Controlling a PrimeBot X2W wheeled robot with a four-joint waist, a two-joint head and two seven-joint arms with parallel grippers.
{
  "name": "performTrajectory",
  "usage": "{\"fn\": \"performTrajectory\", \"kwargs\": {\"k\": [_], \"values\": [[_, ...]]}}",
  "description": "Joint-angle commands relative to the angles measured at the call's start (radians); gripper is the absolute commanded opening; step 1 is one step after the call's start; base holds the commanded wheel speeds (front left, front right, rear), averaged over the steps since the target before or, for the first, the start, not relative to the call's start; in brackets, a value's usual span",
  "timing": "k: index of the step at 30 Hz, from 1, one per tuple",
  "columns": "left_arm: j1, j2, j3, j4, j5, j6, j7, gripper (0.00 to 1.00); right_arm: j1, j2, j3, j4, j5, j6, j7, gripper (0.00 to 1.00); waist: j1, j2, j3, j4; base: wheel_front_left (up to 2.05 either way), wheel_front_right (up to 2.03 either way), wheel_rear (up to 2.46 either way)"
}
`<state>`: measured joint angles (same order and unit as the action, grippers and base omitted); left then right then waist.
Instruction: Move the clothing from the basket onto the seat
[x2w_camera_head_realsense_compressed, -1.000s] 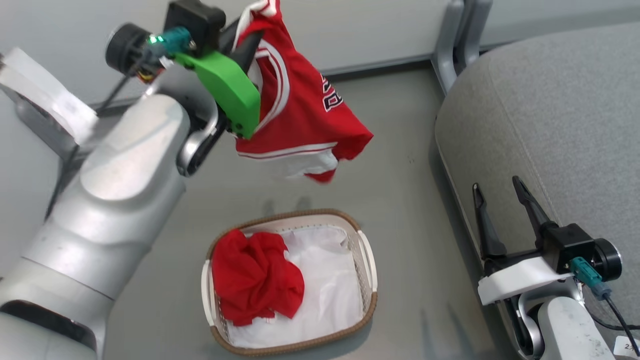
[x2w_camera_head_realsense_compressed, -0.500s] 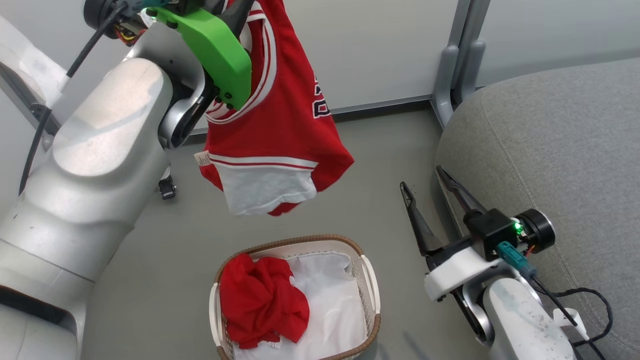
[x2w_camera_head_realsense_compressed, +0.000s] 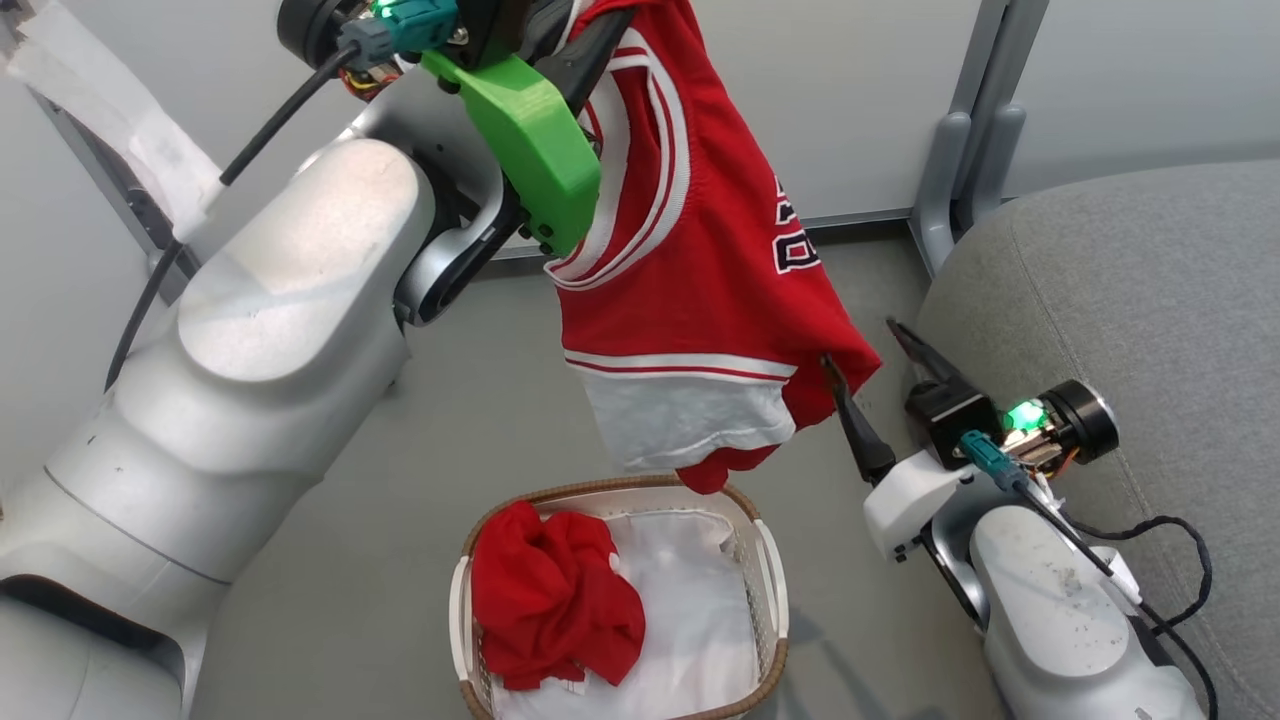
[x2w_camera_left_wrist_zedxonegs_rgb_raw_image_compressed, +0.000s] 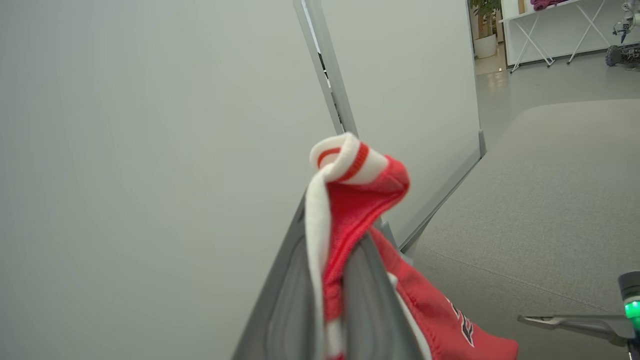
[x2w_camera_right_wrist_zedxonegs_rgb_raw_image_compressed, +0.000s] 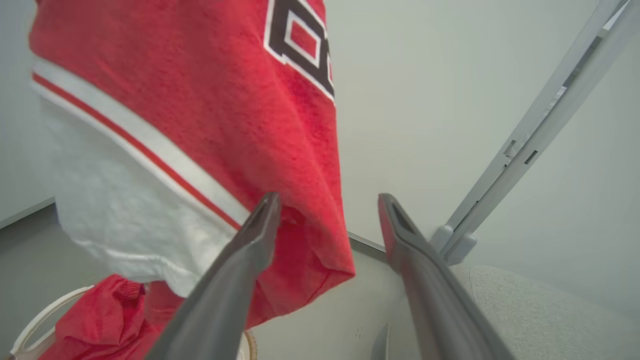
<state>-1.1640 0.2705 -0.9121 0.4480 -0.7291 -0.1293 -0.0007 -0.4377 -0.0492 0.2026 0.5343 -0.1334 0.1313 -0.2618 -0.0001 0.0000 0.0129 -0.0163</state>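
The jersey (x2w_camera_head_realsense_compressed: 700, 280) hangs in the air above the basket (x2w_camera_head_realsense_compressed: 772, 590), its white-trimmed top edge pinched by the left pincer (x2w_camera_left_wrist_zedxonegs_rgb_raw_image_compressed: 334, 235), whose fingers are pressed together on the cloth. Its red and white lower hem dangles just over the basket's far rim, and black-and-white lettering shows on its side. The other red garment (x2w_camera_head_realsense_compressed: 555, 600) lies crumpled in the basket's left half, on a white sheet (x2w_camera_head_realsense_compressed: 690, 620) that lines the bottom. The basket stands on the grey floor (x2w_camera_head_realsense_compressed: 400, 500), near the seat (x2w_camera_head_realsense_compressed: 1130, 280), which is to its right. The right pincer (x2w_camera_head_realsense_compressed: 858, 345) is spread wide and holds nothing. It sits at the jersey's lower right corner, between basket and seat. In the right wrist view one finger crosses in front of the hem, but whether it touches the cloth cannot be told. Behind stands a pale wall (x2w_camera_head_realsense_compressed: 850, 100) with a grey post (x2w_camera_head_realsense_compressed: 975, 150)
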Motion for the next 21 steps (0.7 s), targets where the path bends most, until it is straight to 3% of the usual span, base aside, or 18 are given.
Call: {"fn": "performTrajectory", "kwargs": {"k": [1, 5, 11, 21], "values": [[0.004, -0.001, -0.004, -0.019, 0.001, -0.001, 0.000, 0.00, -0.018, -0.006, -0.013, 0.008, -0.020, -0.001, -0.005, 1.00, 0.0001, 0.0000, -0.001, 0.007, 0.00, 0.00, 0.00], [0.000, -0.006, -0.009, -0.073, -0.003, 0.001, 0.003, 0.00, -0.040, -0.008, 0.001, 0.043, -0.056, -0.001, -0.005, 1.00, 0.0001, 0.0000, -0.006, 0.017, 0.00, 0.00, 0.00], [0.001, -0.003, -0.010, -0.126, -0.005, 0.016, 0.012, 0.00, -0.077, -0.012, 0.113, 0.102, -0.010, -0.001, -0.005, 1.00, 0.0001, 0.0000, -0.012, 0.028, 0.00, 0.00, 0.00], [0.022, 0.006, -0.004, -0.175, -0.024, 0.031, 0.011, 0.00, -0.138, -0.012, 0.172, 0.110, 0.028, -0.001, -0.005, 1.00, 0.0001, 0.0000, -0.017, 0.049, 0.00, 0.00, 0.00]]}}
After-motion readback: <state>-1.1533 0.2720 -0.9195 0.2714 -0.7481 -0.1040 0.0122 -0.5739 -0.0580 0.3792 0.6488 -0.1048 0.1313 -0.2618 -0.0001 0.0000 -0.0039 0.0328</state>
